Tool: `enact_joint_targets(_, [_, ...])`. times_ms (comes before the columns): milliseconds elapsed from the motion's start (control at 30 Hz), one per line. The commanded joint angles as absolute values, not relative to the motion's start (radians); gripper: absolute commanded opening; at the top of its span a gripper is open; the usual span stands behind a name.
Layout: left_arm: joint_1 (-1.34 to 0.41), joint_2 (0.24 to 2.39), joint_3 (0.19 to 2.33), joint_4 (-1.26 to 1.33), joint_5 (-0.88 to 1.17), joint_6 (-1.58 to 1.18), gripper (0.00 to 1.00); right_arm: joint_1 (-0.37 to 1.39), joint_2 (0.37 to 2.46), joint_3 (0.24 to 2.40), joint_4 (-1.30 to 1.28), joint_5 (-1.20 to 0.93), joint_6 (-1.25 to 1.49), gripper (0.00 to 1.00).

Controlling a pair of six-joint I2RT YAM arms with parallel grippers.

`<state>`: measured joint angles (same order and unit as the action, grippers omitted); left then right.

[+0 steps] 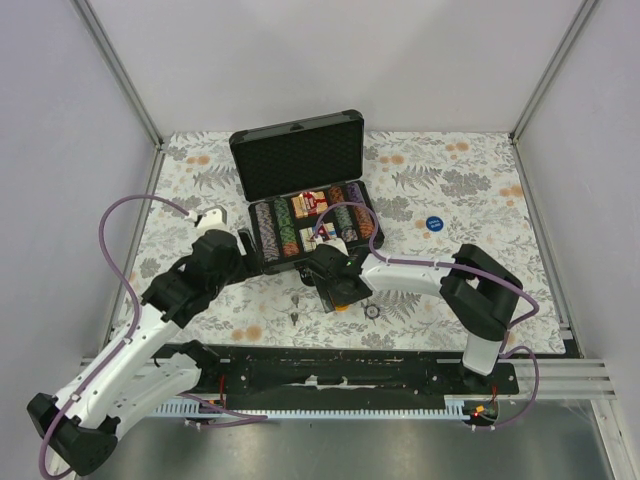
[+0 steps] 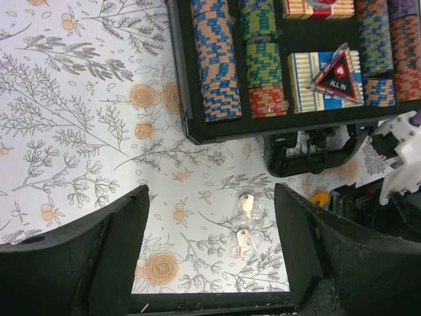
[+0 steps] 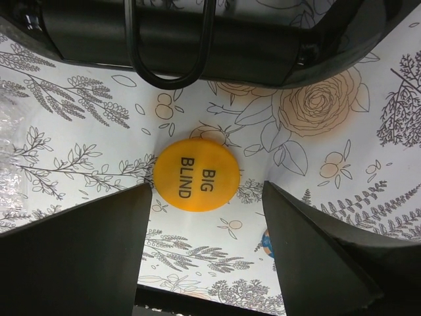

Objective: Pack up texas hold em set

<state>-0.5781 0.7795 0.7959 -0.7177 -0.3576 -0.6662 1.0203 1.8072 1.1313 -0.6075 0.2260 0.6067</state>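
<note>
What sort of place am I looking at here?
Likely a robot lab work cell: blank white walls in aluminium framing, left arm and right arm bolted to a base plate, floral tabletop holding an open poker case.

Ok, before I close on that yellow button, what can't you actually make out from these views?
- Yellow button: in the top view, almost wholly hidden under the right gripper.
- Blue disc: top view, print too small to read.
- Small ring: top view, too small to identify.
- Case: left wrist view cuts it at the top edge, lid unseen; right wrist shows only its front, contents out of frame.
</note>
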Motion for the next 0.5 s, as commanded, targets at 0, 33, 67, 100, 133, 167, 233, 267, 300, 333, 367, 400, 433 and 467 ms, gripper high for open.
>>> enact_joint_targets(0, [-0.574, 0.750, 0.772, -0.718, -0.347, -0.698, 0.82, 1.023, 1.865, 1.101, -0.578, 0.244, 0.626, 0.75])
enact_joint_targets(33, [-0.575, 0.746, 0.766, -0.715, -0.350, -0.699, 0.82, 1.025, 1.868, 1.101, -0.574, 0.242, 0.623, 0.75])
enact_joint_targets(67, [-0.574, 0.739, 0.762, -0.713, -0.345, -0.699, 0.82, 1.023, 1.868, 1.101, -0.571, 0.239, 0.621, 0.74])
enact_joint_targets(100, [-0.574, 0.739, 0.765, -0.710, -0.339, -0.699, 0.82, 1.025, 1.868, 1.100, -0.565, 0.239, 0.620, 0.74])
enact_joint_targets(133, [-0.574, 0.741, 0.764, -0.710, -0.331, -0.699, 0.82, 1.025, 1.865, 1.098, -0.555, 0.236, 0.615, 0.74])
enact_joint_targets(167, [-0.574, 0.739, 0.762, -0.710, -0.328, -0.695, 0.82, 1.025, 1.867, 1.098, -0.549, 0.233, 0.608, 0.73])
enact_joint_targets(233, [-0.574, 0.739, 0.761, -0.710, -0.328, -0.695, 0.82, 1.025, 1.873, 1.104, -0.549, 0.235, 0.594, 0.73])
enact_joint_targets(267, [-0.574, 0.739, 0.761, -0.709, -0.328, -0.699, 0.82, 1.025, 1.876, 1.108, -0.551, 0.230, 0.588, 0.73])
enact_joint_targets(300, [-0.574, 0.739, 0.759, -0.709, -0.328, -0.701, 0.82, 1.025, 1.879, 1.109, -0.549, 0.229, 0.583, 0.73])
enact_joint_targets(333, [-0.574, 0.741, 0.759, -0.706, -0.328, -0.703, 0.82, 1.025, 1.882, 1.112, -0.549, 0.227, 0.577, 0.73])
enact_joint_targets(367, [-0.574, 0.741, 0.758, -0.704, -0.327, -0.704, 0.82, 1.025, 1.887, 1.114, -0.549, 0.227, 0.574, 0.73])
enact_joint_targets(400, [-0.574, 0.741, 0.759, -0.704, -0.328, -0.707, 0.82, 1.023, 1.890, 1.114, -0.551, 0.226, 0.574, 0.72])
enact_joint_targets(433, [-0.574, 0.742, 0.758, -0.704, -0.327, -0.707, 0.82, 1.023, 1.891, 1.117, -0.552, 0.224, 0.572, 0.71])
enact_joint_targets(467, [-0.574, 0.742, 0.756, -0.703, -0.327, -0.707, 0.82, 1.023, 1.893, 1.115, -0.554, 0.221, 0.572, 0.70])
